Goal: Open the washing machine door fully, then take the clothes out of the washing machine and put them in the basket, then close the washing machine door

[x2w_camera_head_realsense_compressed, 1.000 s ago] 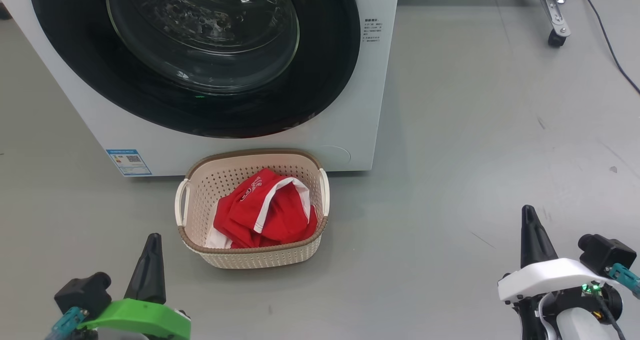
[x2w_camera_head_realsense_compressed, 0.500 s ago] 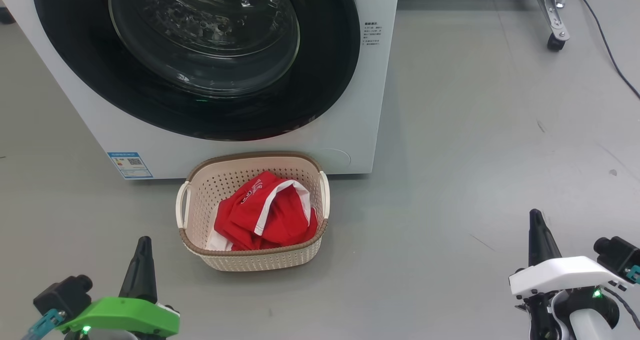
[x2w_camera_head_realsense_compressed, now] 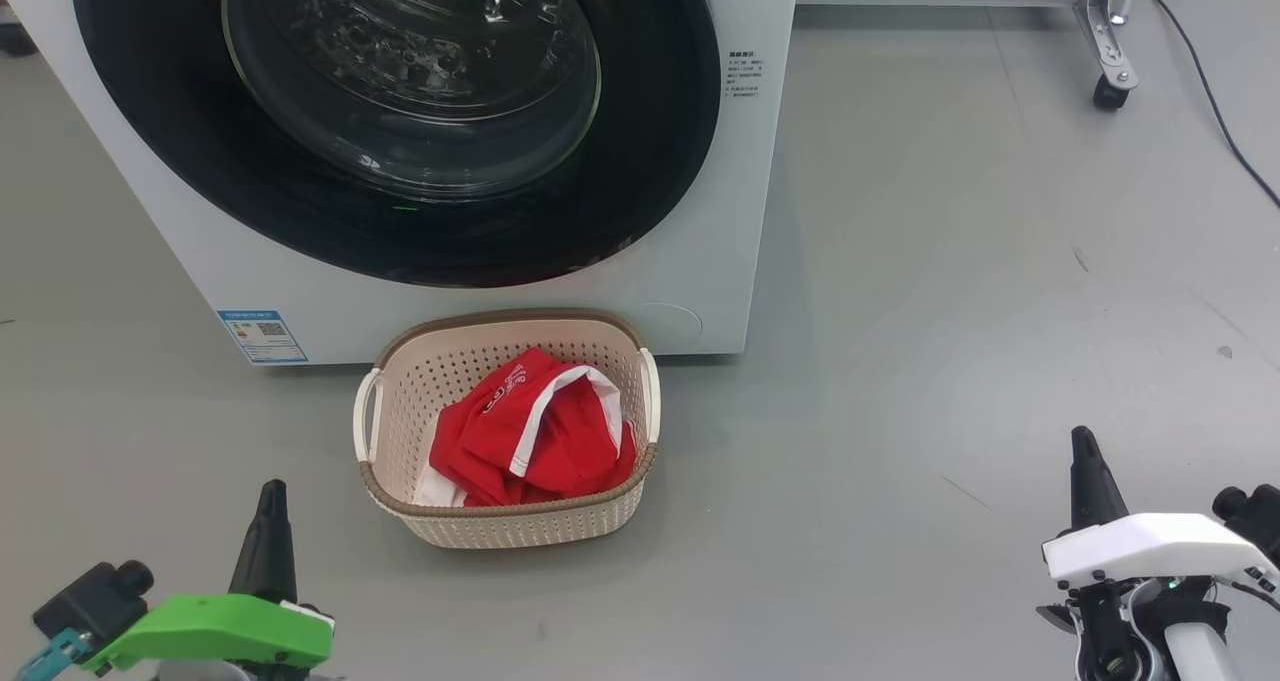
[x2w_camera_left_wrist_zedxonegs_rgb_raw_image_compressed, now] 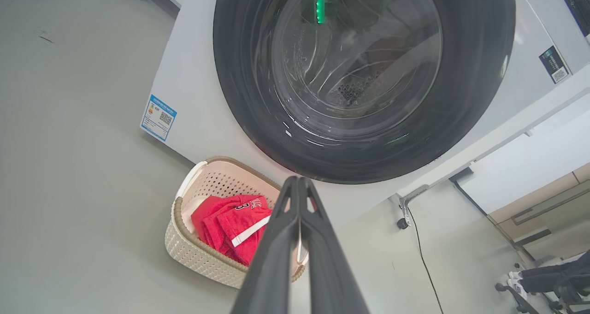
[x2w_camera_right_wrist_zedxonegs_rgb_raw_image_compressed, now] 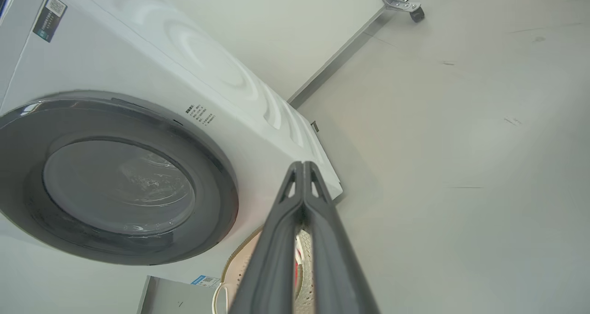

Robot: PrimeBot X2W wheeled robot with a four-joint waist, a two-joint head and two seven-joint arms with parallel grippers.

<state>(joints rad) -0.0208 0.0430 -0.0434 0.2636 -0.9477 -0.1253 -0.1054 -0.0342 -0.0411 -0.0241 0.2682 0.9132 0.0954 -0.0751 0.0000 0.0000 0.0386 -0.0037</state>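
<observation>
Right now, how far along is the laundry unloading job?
Looks finished. The washing machine door sits closed against the washing machine, and the clothes lie in the basket. Nothing in hand: left pincer and right pincer are shut and empty, clear of the basket. Nothing visibly left; no red shows through the door.

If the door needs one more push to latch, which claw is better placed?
Left, probably. The left claw, shut, points at the washing machine door, beside the basket. The right claw sits right of the washing machine, over the floor.
</observation>
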